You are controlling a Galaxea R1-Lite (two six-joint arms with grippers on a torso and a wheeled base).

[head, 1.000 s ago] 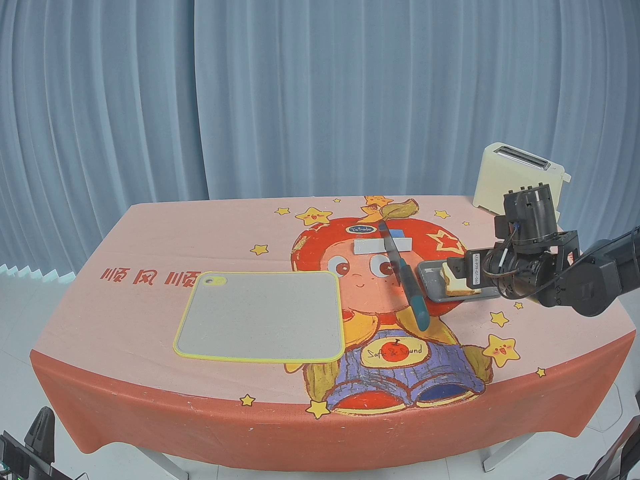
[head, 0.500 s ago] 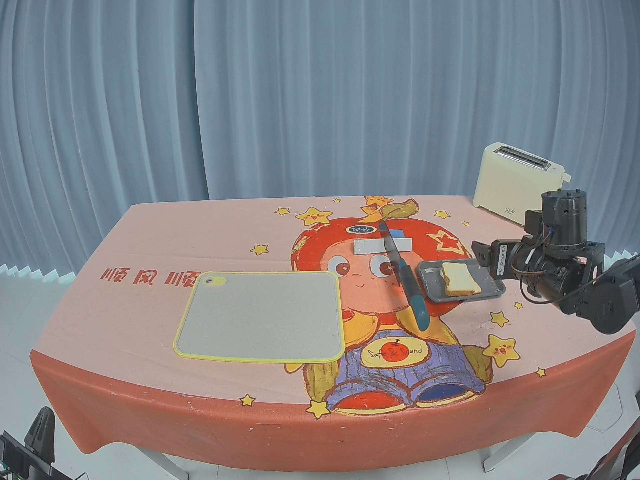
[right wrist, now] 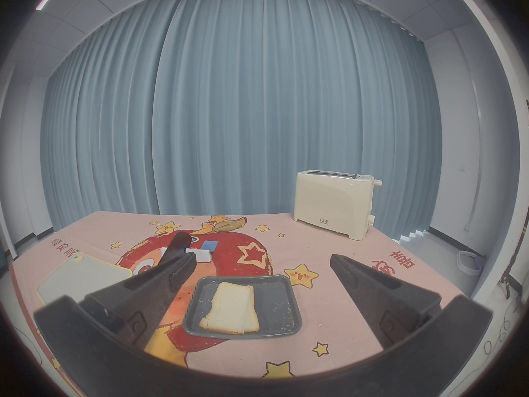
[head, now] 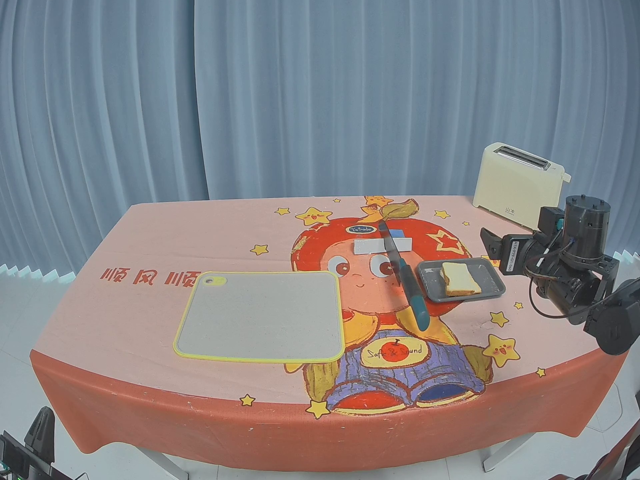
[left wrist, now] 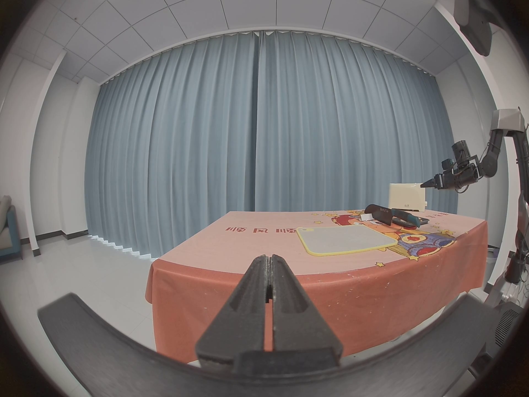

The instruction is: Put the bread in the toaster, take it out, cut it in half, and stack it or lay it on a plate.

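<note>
Pale bread (head: pixel 460 278) (right wrist: pixel 231 307) lies flat on a dark grey tray (head: pixel 492 289) (right wrist: pixel 282 304) at the table's right. My right gripper (head: pixel 491 248) (right wrist: pixel 262 260) hovers open just right of the tray, pointing at it, with nothing between its fingers. A cream toaster (head: pixel 517 183) (right wrist: pixel 335 202) stands at the far right corner, its slot empty. A knife (head: pixel 407 278) with a teal handle lies left of the tray. My left gripper (left wrist: pixel 268 260) is shut and empty, low and well off the table's left end.
A grey cutting board (head: pixel 263 315) (left wrist: pixel 344 238) with a yellow rim lies at the front centre-left. A small white strip (head: pixel 373 246) sits under the knife's blade. The table's left part is bare cloth.
My right gripper has drawn back to the right, from over the bread to beyond the tray's right edge. The bread stays on the tray.
</note>
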